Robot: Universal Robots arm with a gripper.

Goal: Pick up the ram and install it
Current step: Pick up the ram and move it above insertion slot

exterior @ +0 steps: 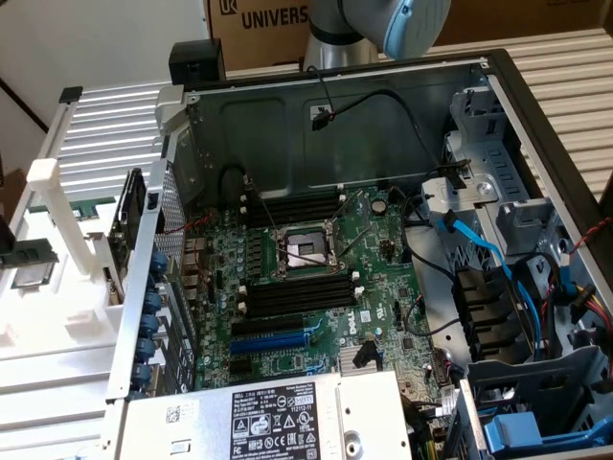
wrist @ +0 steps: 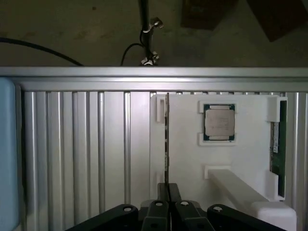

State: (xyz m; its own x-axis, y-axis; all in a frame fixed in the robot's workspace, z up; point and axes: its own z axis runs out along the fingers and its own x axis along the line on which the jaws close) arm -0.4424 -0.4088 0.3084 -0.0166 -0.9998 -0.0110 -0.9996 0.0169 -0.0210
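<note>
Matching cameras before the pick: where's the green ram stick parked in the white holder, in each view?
Exterior view: the ram lies at the picture's far left edge, on the white holder, outside the computer case.
Wrist view: the ram sits in the holder's edge slot, between the processor chip and the ribbed metal surface.
Shared landmark: the white holder with its slanted bar.

I see the ram (wrist: 166, 139) edge-on in the wrist view, a thin dark line with a green tint. It stands upright on its long edge in the slots of a white holder (wrist: 187, 159). In the exterior view it shows as a dark, narrow board (exterior: 127, 222) tilted slightly, just outside the computer case's (exterior: 287, 125) wall on the exterior view's left. A second green stick (wrist: 275, 137) lies at the holder's far edge, well apart from it.
</note>
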